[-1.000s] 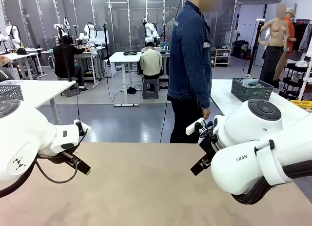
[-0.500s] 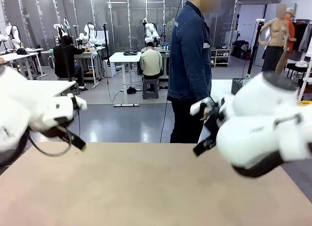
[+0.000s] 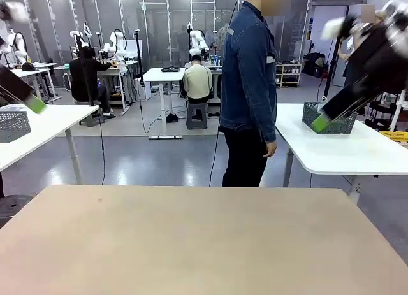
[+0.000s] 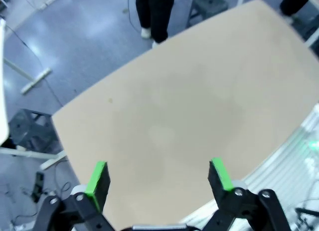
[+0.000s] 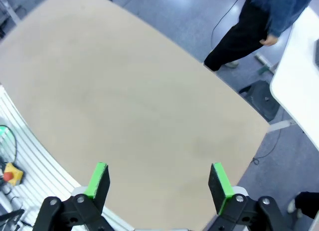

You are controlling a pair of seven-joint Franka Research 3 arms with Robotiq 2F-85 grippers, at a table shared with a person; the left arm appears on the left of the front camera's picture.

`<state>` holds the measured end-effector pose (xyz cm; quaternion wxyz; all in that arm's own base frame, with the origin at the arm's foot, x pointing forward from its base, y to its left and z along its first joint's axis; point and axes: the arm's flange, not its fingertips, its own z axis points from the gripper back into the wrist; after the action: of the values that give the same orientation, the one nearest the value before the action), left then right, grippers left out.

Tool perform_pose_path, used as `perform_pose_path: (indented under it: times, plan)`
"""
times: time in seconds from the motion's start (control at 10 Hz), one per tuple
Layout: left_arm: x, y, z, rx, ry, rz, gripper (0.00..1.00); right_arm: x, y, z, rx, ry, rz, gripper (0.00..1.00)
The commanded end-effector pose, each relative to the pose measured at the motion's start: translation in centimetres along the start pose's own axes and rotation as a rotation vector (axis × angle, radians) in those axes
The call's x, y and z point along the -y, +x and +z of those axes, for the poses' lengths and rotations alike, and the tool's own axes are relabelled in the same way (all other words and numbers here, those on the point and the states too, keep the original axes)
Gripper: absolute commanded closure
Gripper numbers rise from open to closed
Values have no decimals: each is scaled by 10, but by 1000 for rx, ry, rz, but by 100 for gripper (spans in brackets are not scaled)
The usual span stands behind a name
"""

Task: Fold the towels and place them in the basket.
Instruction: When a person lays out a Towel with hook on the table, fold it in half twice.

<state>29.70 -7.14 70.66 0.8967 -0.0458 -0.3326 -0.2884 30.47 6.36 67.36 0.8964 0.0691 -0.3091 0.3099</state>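
Since both arms have swung up and outward from low over the bench (image 3: 191, 244) within the last second, you now have its whole tan top in sight, and nothing lies on it.

1. left fingers (image 4: 98, 177): raised high above the bench's left side, spread wide, holding nothing.
2. right fingers (image 5: 98, 177): raised high above the bench's right side, likewise spread wide and empty.
3. towels: none lies on the bench. Judged from that, folding has not begun, and the lifted arms read as making room for the cloths to be laid down.
4. basket (image 3: 345, 125): dark wire mesh, on a white table (image 3: 357, 156) beyond the bench's far right corner, well apart from it. In the front view one right finger crosses in front of it.
5. second basket (image 3: 13, 125): also mesh, on another white table beyond the bench's far left corner. You cannot tell from here which of the two serves the task.
6. person (image 3: 248, 85): standing side-on at the bench's far edge in a denim jacket, one hand (image 3: 270, 148) hanging loose.

Obstructions: none on the bench itself. The person is nearest to the arms' reach, so mind that far edge. Both baskets are off the bench, so one probably has to come nearer before anything can be placed in it.
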Motion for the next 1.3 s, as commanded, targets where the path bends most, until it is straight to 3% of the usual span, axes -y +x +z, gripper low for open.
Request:
perform_pose_path:
  times: [0.0,0.4,1.2]
  plan:
    - [-10,0,37,6,-27,2,0,13,-17,36,34,-7,-15,0]
    - [-24,-19,103,96,9,52,0,17,-60,98,118,-54,-82,0]
    - [-25,-17,107,114,33,66,0,17,-57,107,121,-69,-94,0]
